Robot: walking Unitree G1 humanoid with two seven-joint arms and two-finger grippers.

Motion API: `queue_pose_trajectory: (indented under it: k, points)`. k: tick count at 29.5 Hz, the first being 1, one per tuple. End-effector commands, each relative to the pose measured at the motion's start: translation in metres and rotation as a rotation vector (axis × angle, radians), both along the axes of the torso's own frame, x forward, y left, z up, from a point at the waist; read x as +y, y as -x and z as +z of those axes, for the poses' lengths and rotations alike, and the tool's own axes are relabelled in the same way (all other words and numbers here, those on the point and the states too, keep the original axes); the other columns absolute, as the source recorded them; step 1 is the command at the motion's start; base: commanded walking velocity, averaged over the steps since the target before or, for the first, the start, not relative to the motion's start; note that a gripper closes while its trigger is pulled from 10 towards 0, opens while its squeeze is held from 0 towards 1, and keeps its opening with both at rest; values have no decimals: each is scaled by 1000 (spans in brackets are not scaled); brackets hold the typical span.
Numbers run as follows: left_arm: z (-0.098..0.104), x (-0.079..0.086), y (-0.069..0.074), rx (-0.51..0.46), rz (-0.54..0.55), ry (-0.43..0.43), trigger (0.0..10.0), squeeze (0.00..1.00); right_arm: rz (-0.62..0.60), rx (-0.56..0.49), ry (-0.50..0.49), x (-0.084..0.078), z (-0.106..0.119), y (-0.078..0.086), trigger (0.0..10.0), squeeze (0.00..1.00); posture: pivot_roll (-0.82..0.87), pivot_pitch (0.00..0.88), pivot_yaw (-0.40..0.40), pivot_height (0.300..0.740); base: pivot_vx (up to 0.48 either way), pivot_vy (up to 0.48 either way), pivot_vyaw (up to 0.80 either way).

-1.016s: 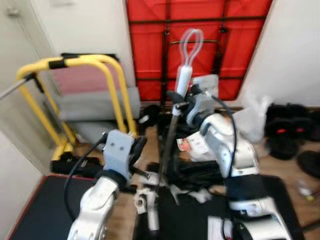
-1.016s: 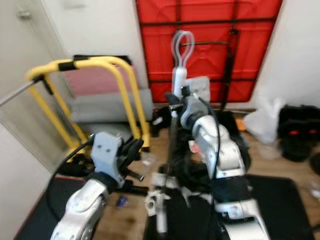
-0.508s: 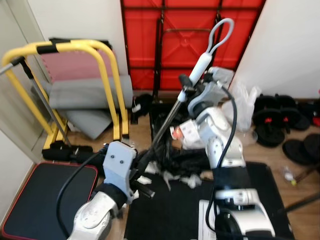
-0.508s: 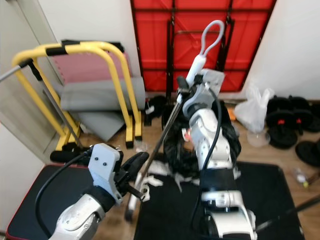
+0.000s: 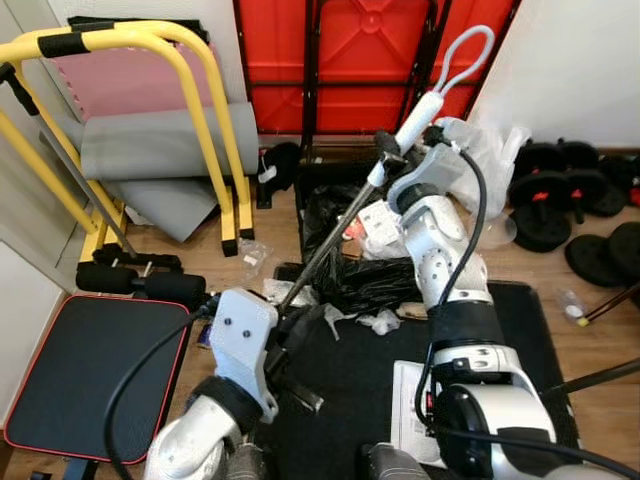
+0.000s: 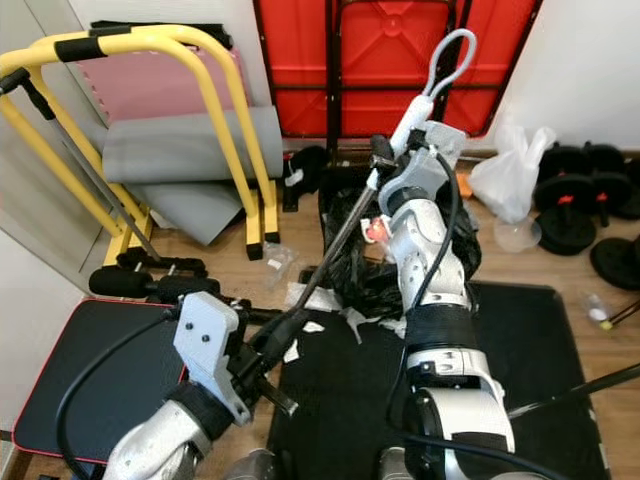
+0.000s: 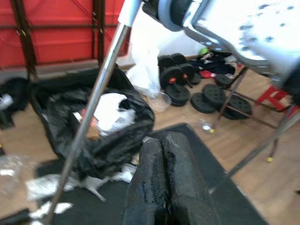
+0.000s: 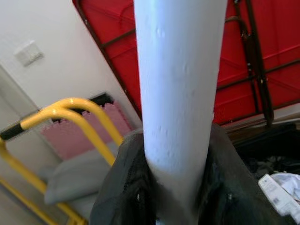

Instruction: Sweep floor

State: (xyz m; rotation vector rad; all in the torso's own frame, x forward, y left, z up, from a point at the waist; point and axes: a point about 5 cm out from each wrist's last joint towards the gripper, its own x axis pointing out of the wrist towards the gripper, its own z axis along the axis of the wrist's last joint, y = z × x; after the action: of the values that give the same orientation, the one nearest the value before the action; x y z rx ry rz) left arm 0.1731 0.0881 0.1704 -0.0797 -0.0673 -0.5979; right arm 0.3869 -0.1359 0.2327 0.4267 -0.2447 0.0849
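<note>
A broom with a white handle (image 5: pixel 421 107) and a grey loop on top leans from upper right down to lower left. Its metal shaft (image 5: pixel 328 248) crosses a black rubbish bag (image 5: pixel 368 283). My right gripper (image 5: pixel 384 157) is shut on the white handle (image 8: pixel 180 93), with dark fingers (image 8: pixel 123 187) on either side of it. Down by the low end of the shaft, my left gripper (image 6: pixel 272 338) is shut. In the left wrist view its fingers (image 7: pixel 168 180) press together with nothing between them, and the shaft (image 7: pixel 89 117) passes beside them. White paper scraps (image 5: pixel 381 322) lie on the black mat (image 5: pixel 350 400).
A yellow tube frame (image 5: pixel 205 110) and rolled grey mats (image 5: pixel 160 140) stand at the left. A red folded table (image 5: pixel 360 50) leans on the back wall. A white plastic bag (image 5: pixel 490 160) and dumbbells (image 5: pixel 545 200) are at the right. A red-edged black pad (image 5: pixel 80 370) lies near left.
The camera has tipped down and shifted. The broom now leans further, its top to the right and its low end toward my left gripper, which has moved down beside the shaft.
</note>
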Motion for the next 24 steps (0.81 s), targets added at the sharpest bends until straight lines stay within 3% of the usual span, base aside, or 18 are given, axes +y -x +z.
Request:
queue_pose_trajectory:
  k: [1,15,24]
  points:
    - [3,-4,8,13,-55,26,10000,0,-13,-104,-22,-5,15,-1,10000,0,-5,314,-31,740,0,0,0]
    - [12,-7,22,25,-96,42,10000,0,74,-226,-172,4,25,-8,10000,0,28,349,-15,740,0,0,0]
    - [15,-9,26,33,-105,47,10000,0,80,-174,-158,10,14,-15,10000,0,31,359,-10,740,0,0,0]
